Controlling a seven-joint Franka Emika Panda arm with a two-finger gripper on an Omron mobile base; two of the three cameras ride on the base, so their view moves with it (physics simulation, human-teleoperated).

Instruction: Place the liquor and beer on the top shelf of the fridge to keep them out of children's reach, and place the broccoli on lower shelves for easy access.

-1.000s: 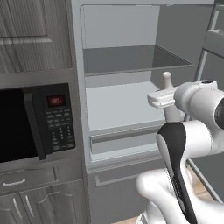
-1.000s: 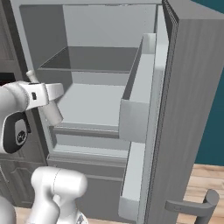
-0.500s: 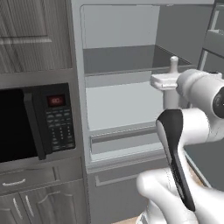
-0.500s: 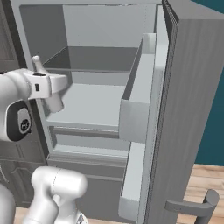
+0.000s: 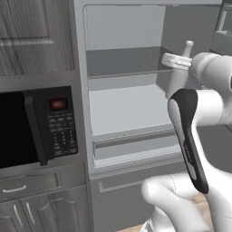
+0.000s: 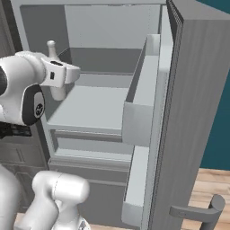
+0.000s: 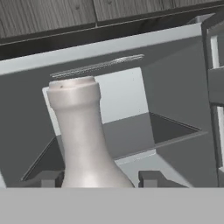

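The jaws hold the liquor (image 7: 83,140) upright in front of the open fridge (image 6: 188,112), apparently level with the top shelf (image 5: 124,74).

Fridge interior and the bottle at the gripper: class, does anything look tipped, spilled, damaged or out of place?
Nothing stands out. The liquor stands upright between the gripper fingers, held in front of the open fridge. Its top shelf and the lower shelves sit level and dry, with no spill or damage visible.
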